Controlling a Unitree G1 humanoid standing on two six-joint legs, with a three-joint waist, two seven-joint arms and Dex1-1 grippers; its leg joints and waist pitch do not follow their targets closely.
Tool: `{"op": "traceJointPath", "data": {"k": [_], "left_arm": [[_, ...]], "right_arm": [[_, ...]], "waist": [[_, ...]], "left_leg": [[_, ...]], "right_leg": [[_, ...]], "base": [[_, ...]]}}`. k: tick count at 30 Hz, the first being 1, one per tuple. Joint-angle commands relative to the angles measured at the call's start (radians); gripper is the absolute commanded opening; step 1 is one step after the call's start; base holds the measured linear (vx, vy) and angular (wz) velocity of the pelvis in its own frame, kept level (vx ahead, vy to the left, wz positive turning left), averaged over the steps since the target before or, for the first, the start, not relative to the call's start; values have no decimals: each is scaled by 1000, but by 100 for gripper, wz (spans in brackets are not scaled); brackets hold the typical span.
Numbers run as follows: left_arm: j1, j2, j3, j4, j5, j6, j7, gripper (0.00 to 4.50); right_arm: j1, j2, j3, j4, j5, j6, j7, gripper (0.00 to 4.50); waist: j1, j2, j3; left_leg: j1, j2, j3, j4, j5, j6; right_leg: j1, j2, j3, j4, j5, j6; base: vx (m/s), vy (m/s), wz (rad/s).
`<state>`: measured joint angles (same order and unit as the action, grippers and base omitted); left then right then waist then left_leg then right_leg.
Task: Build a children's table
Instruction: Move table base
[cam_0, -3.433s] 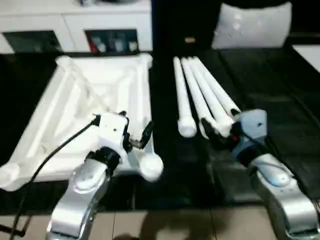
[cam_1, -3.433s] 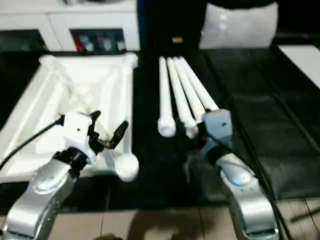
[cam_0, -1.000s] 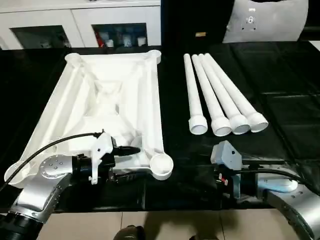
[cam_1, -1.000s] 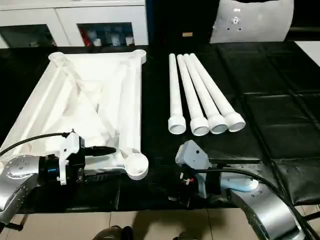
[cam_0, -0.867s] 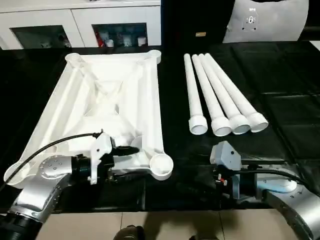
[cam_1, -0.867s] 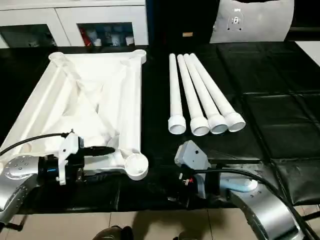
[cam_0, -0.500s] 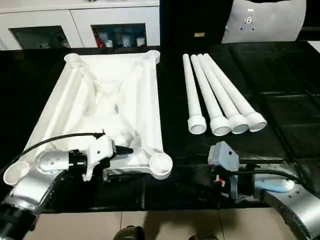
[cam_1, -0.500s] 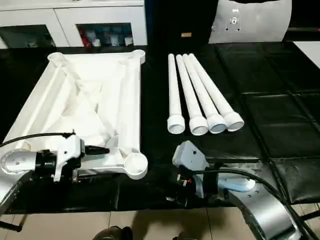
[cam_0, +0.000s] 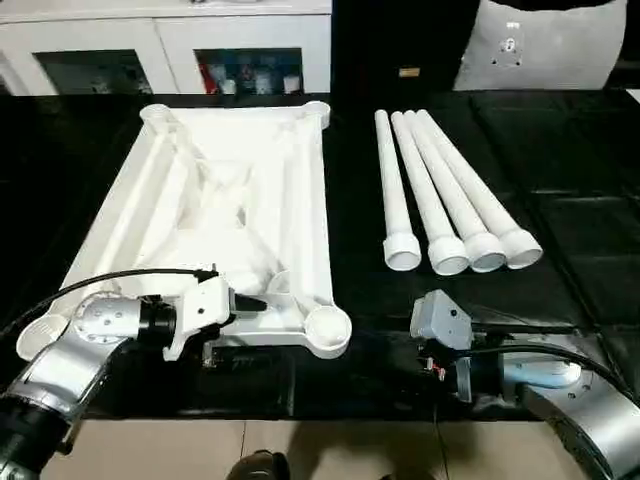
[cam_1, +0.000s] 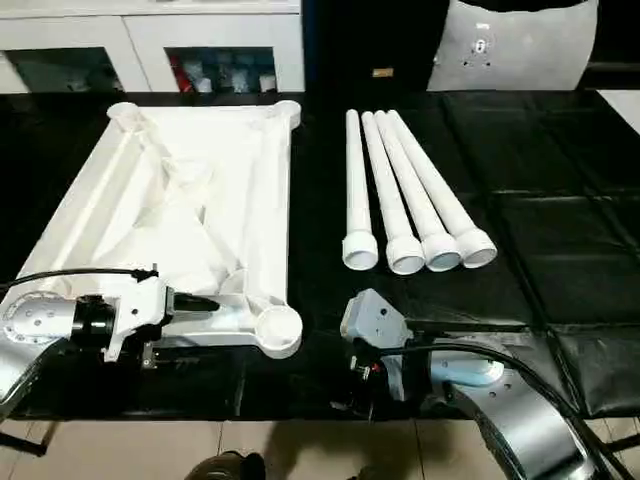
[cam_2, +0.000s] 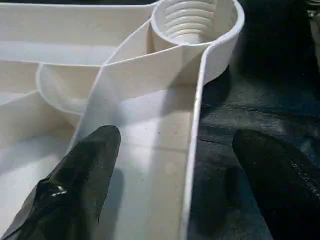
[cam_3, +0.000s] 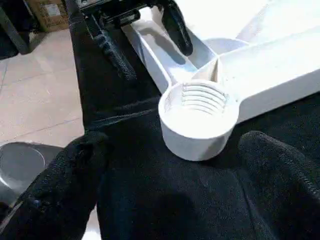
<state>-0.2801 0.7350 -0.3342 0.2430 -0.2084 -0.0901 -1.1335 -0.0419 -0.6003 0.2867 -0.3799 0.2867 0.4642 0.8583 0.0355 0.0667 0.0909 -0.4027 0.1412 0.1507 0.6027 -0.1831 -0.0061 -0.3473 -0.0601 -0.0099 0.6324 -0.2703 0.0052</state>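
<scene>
- White plastic table top (cam_0: 235, 215) lies ribbed side up on our black surface (cam_0: 580, 200), long axis running away from us.
- Four legs (cam_0: 445, 190) lie side by side to its right, wide ends toward us.
- Our left end effector (cam_2: 175, 165) straddles the top's near rim, fingers apart.
- Our right end effector (cam_3: 170, 165), fingers spread, faces the near-right socket (cam_3: 199, 117).

- Table top (cam_0: 230, 210): white plastic, ribbed underside facing up; corner socket (cam_3: 199, 117) white, ridged with thread rings inside.
- Four legs (cam_0: 450, 190): plain white.
- Work surface (cam_0: 560, 170): black sheet, faint grid of seams.
- Left gripper (cam_2: 170, 185): black fingers, white housing.
- Right gripper (cam_3: 170, 180): black fingers, grey housing.
- Forearms (cam_1: 520, 420): silver.
- Floor (cam_3: 35, 95): pale beige tile.
</scene>
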Motion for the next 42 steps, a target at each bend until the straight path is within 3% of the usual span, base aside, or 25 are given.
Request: {"op": "traceJointPath", "data": {"k": [1,5,7,10,15,21,26,29,32,34,35,38,40,41,42], "left_arm": [[-3,13,-17,-19,40,-39,-103,392],[6,13,-16,-16,43,-7,-73,392],[13,6,-12,-54,8,69,-63,392],[14,-13,-17,-70,41,107,-3,392],[-4,-105,27,-65,52,243,179,392],[10,-169,60,-103,77,299,309,392],[23,-189,83,-141,82,369,355,392],[22,-239,159,-199,18,507,455,392],[36,-272,179,-264,-50,420,430,392],[68,-288,182,-318,-92,424,410,392],[83,-299,186,-331,-95,412,420,392],[106,-359,226,-349,-112,339,474,418],[112,-383,242,-363,-104,313,496,418],[118,-389,241,-371,-97,304,501,418],[126,-394,239,-374,-70,288,526,418]], "right_arm": [[-7,6,16,8,-14,-15,-5,450],[-8,17,21,17,-25,-23,-17,450],[-14,23,15,21,-27,-21,-25,450],[-10,34,6,28,-39,-28,-46,450],[-21,50,-3,39,-53,-34,-72,450],[-23,58,-11,35,-52,-31,-90,450],[-18,58,-16,36,-55,-36,-93,450],[-19,67,-32,38,-53,-37,-113,450],[-16,76,-46,38,-32,-33,-116,450],[-7,81,-61,35,-21,-29,-120,450],[0,85,-72,29,-12,-26,-124,450],[15,100,-99,12,18,-15,-133,450],[20,104,-102,8,25,-12,-137,450],[22,107,-99,8,24,-13,-140,450],[25,112,-94,10,18,-15,-146,450]], "waist": [[2,-3,-77],[3,12,-83],[2,12,-84],[2,10,-83],[2,12,-77],[-1,11,-68],[-3,11,-68],[-6,11,-67],[-1,6,-68],[-2,3,-68],[-1,-3,-69],[-2,-7,-72],[-1,-5,-72],[-1,-13,-70],[0,-11,-69]], "left_leg": [[34,81,-24,-69,-84,86],[36,81,-26,-69,-105,73],[38,80,-26,-70,-117,64],[36,80,-25,-71,-128,62],[39,81,-25,-74,-193,38],[37,78,-28,-80,-266,9],[33,77,-30,-82,-262,9],[34,75,-30,-81,-258,8],[29,77,-31,-80,-237,23],[27,78,-30,-82,-225,32],[26,79,-29,-82,-211,43],[23,78,-25,-77,-163,71],[24,80,-27,-78,-161,76],[22,81,-27,-79,-162,77],[23,80,-27,-79,-167,76]], "right_leg": [[22,-83,28,-52,179,-288],[22,-83,27,-52,173,-286],[22,-82,27,-52,175,-288],[21,-83,28,-54,159,-291],[18,-84,30,-63,65,-285],[12,-83,35,-77,-76,-249],[10,-81,34,-78,-86,-233],[8,-79,33,-77,-69,-244],[12,-82,33,-80,-61,-246],[12,-79,31,-77,-36,-243],[13,-80,31,-76,-22,-242],[15,-80,31,-78,27,-233],[15,-79,29,-78,34,-232],[16,-80,29,-79,26,-230],[15,-81,29,-80,17,-228]], "base": [[0,0,0],[0,0,0],[0,0,0],[0,0,0],[0,0,0],[0,0,0],[0,0,0],[0,0,0],[0,0,0],[0,0,0],[0,0,0],[0,0,0],[0,0,0],[0,0,0],[0,0,0]]}}
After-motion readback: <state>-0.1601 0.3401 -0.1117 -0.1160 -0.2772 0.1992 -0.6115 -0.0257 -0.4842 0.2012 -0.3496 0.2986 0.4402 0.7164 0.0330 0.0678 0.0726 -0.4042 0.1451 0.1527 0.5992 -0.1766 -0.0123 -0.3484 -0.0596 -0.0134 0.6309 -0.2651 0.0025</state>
